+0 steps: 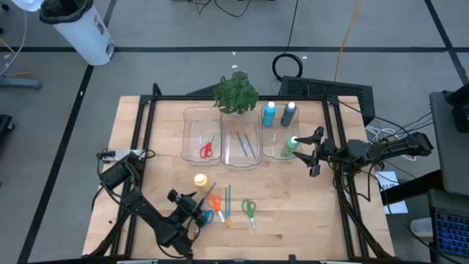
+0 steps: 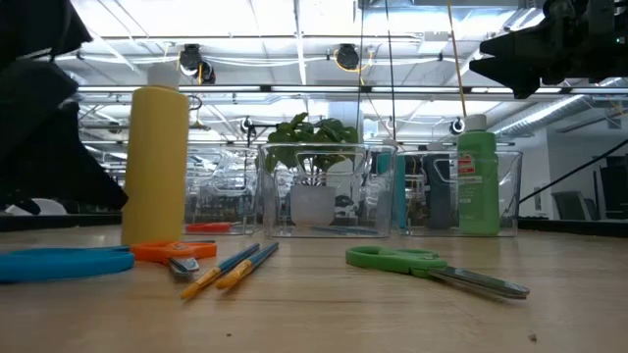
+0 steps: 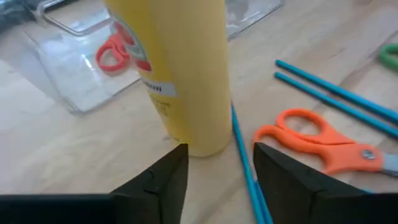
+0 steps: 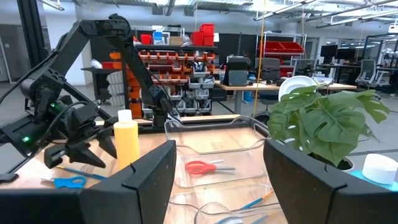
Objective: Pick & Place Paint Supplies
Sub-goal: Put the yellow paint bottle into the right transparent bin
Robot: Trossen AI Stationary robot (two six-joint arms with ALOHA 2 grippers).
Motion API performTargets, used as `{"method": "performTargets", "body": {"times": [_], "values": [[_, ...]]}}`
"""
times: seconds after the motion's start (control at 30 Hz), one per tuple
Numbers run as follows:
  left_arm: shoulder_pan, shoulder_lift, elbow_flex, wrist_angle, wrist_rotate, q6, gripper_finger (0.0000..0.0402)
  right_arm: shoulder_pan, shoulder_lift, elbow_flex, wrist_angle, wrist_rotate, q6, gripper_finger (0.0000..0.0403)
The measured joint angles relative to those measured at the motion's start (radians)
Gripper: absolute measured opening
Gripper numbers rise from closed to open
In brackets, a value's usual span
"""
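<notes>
Yellow bottle (image 1: 201,180) upright on wooden table (image 1: 132,132), cap up, long axis vertical, just ahead of left gripper (image 3: 219,165). Fingers (image 3: 166,175) parted to a middling gap, nothing between them but a blue brush (image 3: 246,163) lying on the wood; bottle base just beyond the fingertips, slightly off to one side, not clamped. Orange scissors (image 3: 323,142) flat on the table just beside that gripper, handles toward the bottle, blades pointing away. Blue scissors (image 2: 59,261) flat near the same gripper. Two more brushes (image 1: 228,204) lying side by side, long axes roughly front to back across the table. Green scissors (image 1: 249,211) flat and a little apart, blades toward the near edge.

Right gripper (image 1: 306,152) up over the right bin (image 1: 272,147), fingers spread wide, holding nothing. Green bottle (image 1: 291,144) upright inside that bin, directly beside the gripper. Light blue bottle (image 1: 269,112) and dark bottle (image 1: 289,113) upright in the back of that bin. Red scissors (image 1: 206,149) flat in the left bin (image 1: 192,125); brushes in the middle bin (image 1: 242,161). Plant (image 1: 235,92) behind the bins.

Light wood tabletop with black frame rails along the sides. Beyond: grey floor, white waste bin (image 1: 77,28), shelving with red and orange crates, ceiling lights.
</notes>
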Motion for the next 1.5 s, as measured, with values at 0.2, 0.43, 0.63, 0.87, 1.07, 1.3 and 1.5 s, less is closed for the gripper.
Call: {"method": "performTargets", "body": {"times": [0.2, 0.43, 0.63, 0.87, 1.07, 1.3, 1.5], "values": [[-0.006, 0.000, 0.000, -0.004, -0.018, 0.016, 0.0238, 0.000, 0.000, 0.000, -0.004, 0.000, 0.000, 0.0233], [0.011, -0.032, 0.000, -0.061, -0.109, -0.030, 0.0254, 0.000, 0.000, 0.000, -0.004, 0.000, 0.000, 0.0233], [0.038, -0.035, -0.054, -0.068, -0.179, -0.141, 0.0246, 0.000, 0.001, 0.000, -0.005, 0.000, 0.000, 0.0233], [0.081, -0.035, -0.138, 0.097, -0.274, -0.112, 0.0232, 0.000, 0.002, 0.000, -0.006, 0.000, -0.001, 0.0233], [0.126, -0.035, -0.143, 0.216, -0.335, 0.096, 0.0221, 0.000, 0.002, 0.000, -0.007, 0.000, -0.002, 0.0233], [0.162, -0.036, -0.138, 0.290, -0.275, 0.239, 0.0216, 0.000, 0.003, 0.000, -0.018, 0.000, -0.003, 0.0233], [0.160, -0.034, -0.138, 0.300, -0.275, 0.242, 0.0215, 0.000, 0.003, 0.000, -0.020, 0.000, -0.003, 0.0233]]}}
